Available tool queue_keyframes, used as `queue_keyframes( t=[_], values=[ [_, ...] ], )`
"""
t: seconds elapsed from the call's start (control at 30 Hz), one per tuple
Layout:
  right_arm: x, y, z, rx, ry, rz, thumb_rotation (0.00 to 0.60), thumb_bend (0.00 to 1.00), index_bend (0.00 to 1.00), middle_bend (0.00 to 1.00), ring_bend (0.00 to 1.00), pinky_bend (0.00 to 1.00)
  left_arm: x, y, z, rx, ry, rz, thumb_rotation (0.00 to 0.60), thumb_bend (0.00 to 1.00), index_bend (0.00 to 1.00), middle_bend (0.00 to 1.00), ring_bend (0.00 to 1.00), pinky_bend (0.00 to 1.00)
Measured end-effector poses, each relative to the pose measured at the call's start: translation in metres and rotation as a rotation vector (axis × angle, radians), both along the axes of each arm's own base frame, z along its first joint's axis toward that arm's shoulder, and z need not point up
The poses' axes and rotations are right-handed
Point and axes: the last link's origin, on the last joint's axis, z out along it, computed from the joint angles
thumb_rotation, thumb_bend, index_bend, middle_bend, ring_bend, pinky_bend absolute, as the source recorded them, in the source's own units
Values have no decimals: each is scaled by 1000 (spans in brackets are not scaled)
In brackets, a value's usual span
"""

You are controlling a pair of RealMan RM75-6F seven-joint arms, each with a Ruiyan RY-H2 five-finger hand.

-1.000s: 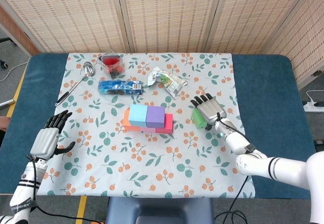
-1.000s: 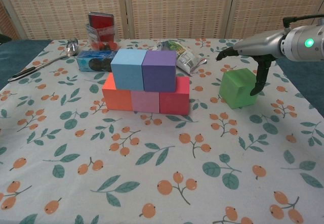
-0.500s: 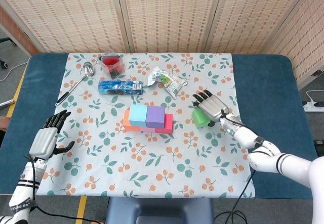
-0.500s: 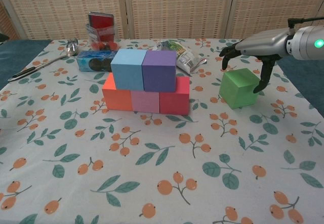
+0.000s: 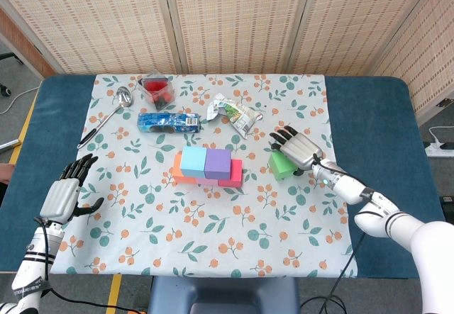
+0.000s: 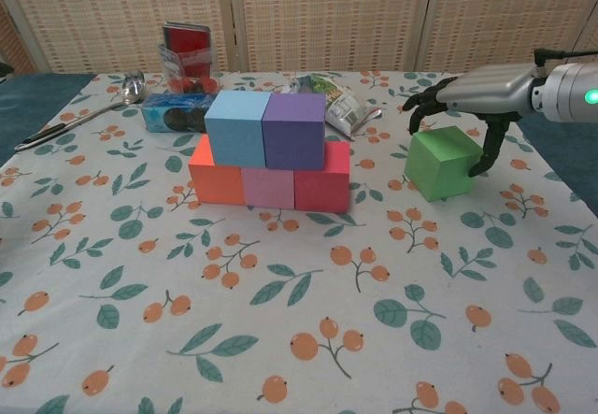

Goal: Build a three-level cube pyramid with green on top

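Observation:
The green cube rests on the cloth, to the right of the stack. My right hand hovers over it, palm down, fingers curled toward its far side and thumb hanging by its right face; no firm grip shows. In the stack, a light blue cube and a purple cube sit on an orange cube, a pink cube and a red cube. My left hand is open near the table's left edge and holds nothing.
Behind the stack lie a blue snack packet, a clear container with red contents, a spoon and a crumpled wrapper. The floral cloth spreads toward me in front of the stack.
My right hand has turned more palm-down over the green cube and its forearm has swung to the right. The cube and the left hand have stayed put.

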Motion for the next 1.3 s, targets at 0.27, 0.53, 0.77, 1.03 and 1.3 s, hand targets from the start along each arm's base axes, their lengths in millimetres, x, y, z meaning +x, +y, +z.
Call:
queue_keyframes(
  t=[0.27,0.53,0.77,1.03,1.3],
  values=[
    [-3,-3,-4,6,-8,44,600,0,483,105,0,0,-1,1,1,3,-2,3,600,312,0,0,0,73],
    [6,-2,8,-10,-60,31,600,0,546,127,0,0,-2,1,-2,-11,51,-7,600,310,0,0,0,72],
    [37,11,34,-30,-132,-3,600,0,547,139,0,0,1,1,-12,-25,132,-30,600,309,0,0,0,71],
    [91,29,72,-78,-198,-55,600,0,556,154,0,0,8,3,-19,-27,162,-44,600,313,0,0,0,70],
    [134,21,83,-107,-208,-121,600,0,557,171,0,0,12,4,-22,-16,191,-51,600,314,0,0,0,65]
  ],
)
